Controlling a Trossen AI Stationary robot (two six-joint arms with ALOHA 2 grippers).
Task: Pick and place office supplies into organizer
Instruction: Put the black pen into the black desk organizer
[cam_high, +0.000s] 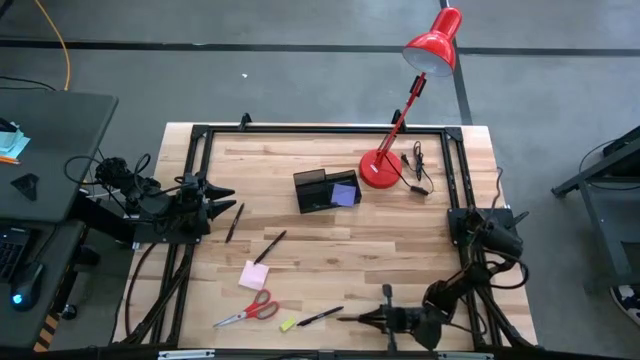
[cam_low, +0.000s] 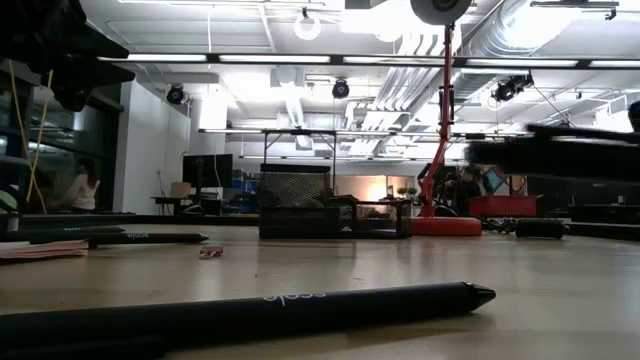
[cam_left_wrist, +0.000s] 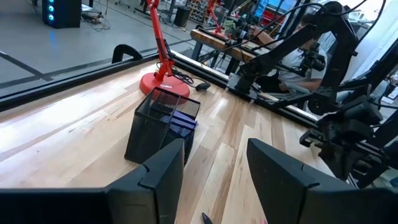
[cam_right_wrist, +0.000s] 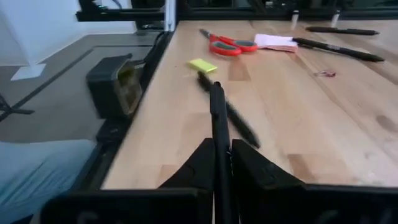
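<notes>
Clamped between the right gripper's (cam_right_wrist: 222, 163) closed fingers at the table's (cam_high: 400, 250) near edge, a slim black pen (cam_right_wrist: 216, 118) is held. Left gripper (cam_left_wrist: 214, 171) is seen parted, at the left edge, facing the organizer (cam_high: 325, 190), in which a purple pad (cam_high: 345, 194) is lodged

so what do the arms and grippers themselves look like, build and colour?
Both arms are dark, near-black, jointed segments trailing black cable bundles. The left gripper has two broad, flat, angular matte black fingers. The right gripper has the same wedge-shaped black fingers. No markings or coloured parts are visible on either.
</notes>
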